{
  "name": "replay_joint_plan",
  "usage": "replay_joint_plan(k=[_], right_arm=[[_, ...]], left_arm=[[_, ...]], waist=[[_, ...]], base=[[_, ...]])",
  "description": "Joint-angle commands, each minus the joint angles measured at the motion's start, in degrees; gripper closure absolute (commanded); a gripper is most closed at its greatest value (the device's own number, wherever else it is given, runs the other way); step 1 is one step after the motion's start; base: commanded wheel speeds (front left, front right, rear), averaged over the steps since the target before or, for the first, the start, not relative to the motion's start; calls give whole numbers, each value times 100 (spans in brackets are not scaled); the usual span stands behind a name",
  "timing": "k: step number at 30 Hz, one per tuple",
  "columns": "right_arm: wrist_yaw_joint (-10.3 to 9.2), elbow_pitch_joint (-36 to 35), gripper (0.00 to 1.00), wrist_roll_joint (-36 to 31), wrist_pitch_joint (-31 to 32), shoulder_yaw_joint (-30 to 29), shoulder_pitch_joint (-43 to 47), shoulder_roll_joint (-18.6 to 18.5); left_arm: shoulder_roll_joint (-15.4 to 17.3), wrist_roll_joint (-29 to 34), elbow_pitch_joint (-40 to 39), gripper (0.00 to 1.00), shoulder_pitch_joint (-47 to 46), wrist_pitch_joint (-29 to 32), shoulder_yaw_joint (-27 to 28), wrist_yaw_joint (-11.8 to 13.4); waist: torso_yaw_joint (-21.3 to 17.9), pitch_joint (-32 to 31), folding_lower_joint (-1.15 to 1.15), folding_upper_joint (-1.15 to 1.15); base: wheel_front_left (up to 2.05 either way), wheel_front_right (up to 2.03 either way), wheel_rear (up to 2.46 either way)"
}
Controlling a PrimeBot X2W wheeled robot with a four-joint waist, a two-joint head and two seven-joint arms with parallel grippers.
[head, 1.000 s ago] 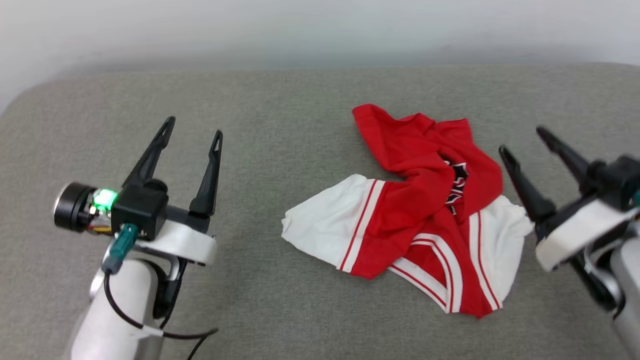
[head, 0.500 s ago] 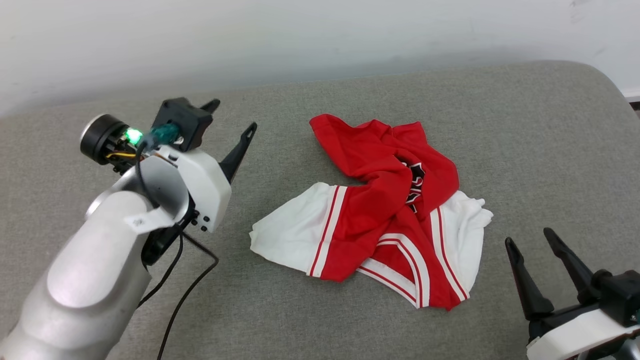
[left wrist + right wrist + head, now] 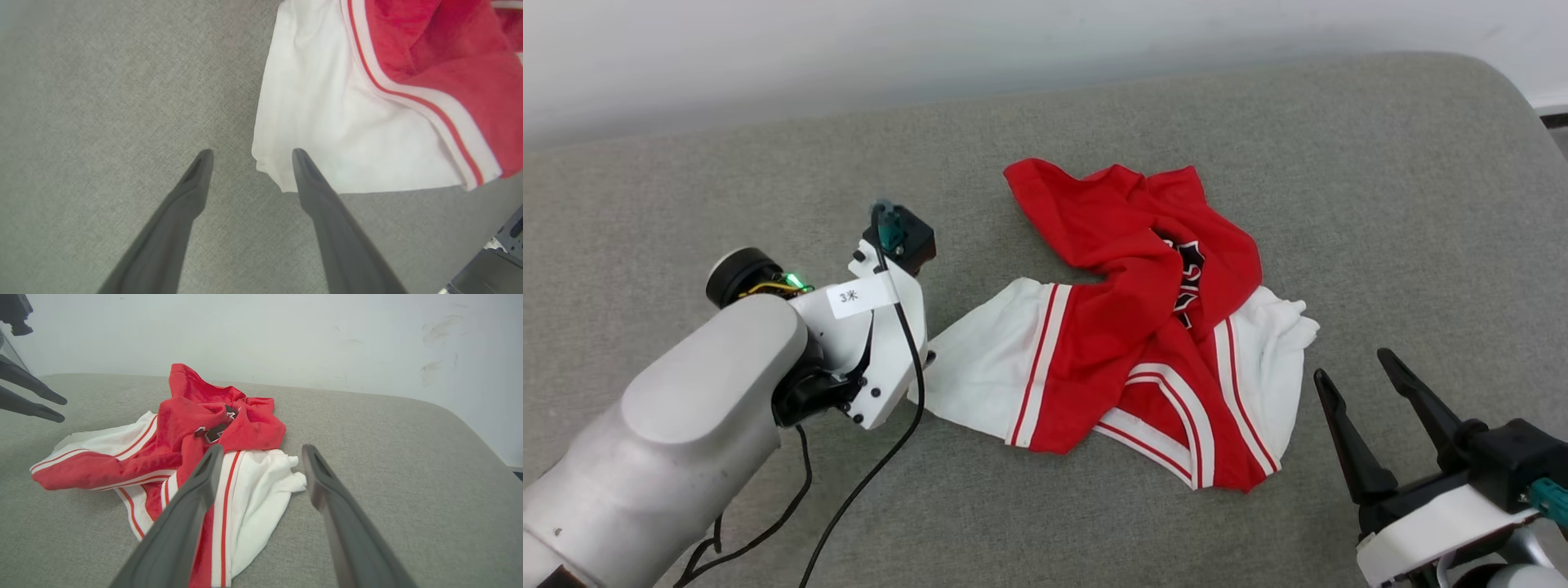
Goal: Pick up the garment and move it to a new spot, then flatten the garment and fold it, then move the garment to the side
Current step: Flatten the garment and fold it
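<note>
We look down on a grey woven cushion [image 3: 1380, 204] with a rounded far corner, under soft, even light. Right behind its back edge we see a plain white wall [image 3: 1013, 41]. In the right wrist view we make out faint scuffs [image 3: 439, 330] on that wall.

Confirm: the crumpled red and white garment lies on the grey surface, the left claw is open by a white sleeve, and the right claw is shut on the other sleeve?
Not quite. The right claw is open and empty, clear of the garment, as the head view shows. The rest stands.
</note>
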Motion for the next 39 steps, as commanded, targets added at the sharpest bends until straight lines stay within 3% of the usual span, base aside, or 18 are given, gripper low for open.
replay_joint_plan(k=[1, 13, 14, 15, 23, 30, 39], right_arm=[[-4, 25, 0, -32, -39, 30, -142, 13], [-4, 290, 0, -59, -200, 222, -466, 66], [-4, 307, 0, -64, -211, 224, -486, 72], [-4, 324, 0, -63, -220, 222, -507, 78], [-4, 426, 0, -30, -182, 124, -356, 56], [-4, 423, 0, -20, -125, -61, -72, 82], [-4, 446, 0, 12, -46, -192, 79, 28]], left_arm=[[7, -85, 86, 0, -91, 42, -109, 2], [22, -531, 657, 0, -158, 42, -1452, 1], [32, -538, 658, 74, -174, -42, -1509, 1], [19, -556, 676, 100, -190, -142, -1550, 0], [145, -610, 384, 100, -303, -1114, -1670, 1], [654, -813, 178, 100, -276, -1754, -1513, 2], [1467, -1239, 231, 100, 141, -1969, -1200, 320]], waist=[[-50, 84, 0, 0], [-166, 394, 0, 0], [-165, 399, 0, 0], [-158, 399, 0, 0], [33, 132, 0, 0], [319, -165, 0, 0], [483, -322, 0, 0]], base=[[0, 0, 0], [0, 0, 0], [0, 0, 0], [0, 0, 0], [0, 0, 0], [0, 0, 0], [0, 0, 0]])
